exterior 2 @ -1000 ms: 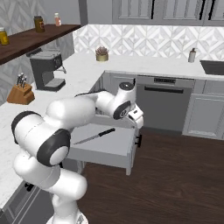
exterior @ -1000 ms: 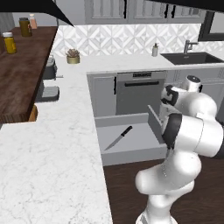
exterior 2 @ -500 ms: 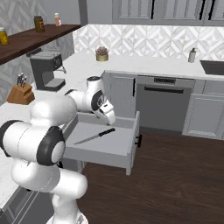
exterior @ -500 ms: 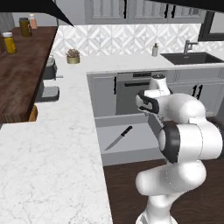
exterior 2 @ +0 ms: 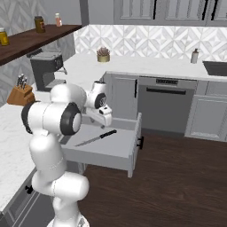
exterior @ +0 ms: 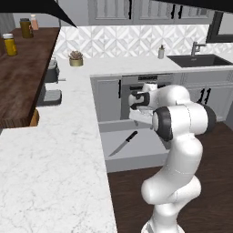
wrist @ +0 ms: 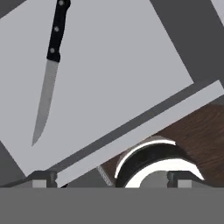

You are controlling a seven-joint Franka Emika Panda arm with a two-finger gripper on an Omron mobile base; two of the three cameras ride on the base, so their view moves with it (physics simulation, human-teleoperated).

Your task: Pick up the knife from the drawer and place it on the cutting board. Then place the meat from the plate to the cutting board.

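The drawer [exterior: 132, 150] stands pulled out so the knife [exterior: 124, 143] lies reachable on its floor, handle toward one o'clock. The end effector [exterior 2: 103, 116] hovers above it at one o'clock, released and empty, positioned to descend.

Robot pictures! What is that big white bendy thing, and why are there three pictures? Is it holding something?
It's a robot arm in a pretend kitchen. Two pictures come from cameras behind it, one on each side. The third comes from a camera on its hand, looking down. Its gripper is like two fingers, open now and holding nothing. It hangs over an open grey drawer. Inside lies a knife with a black handle, which the arm should pick up.
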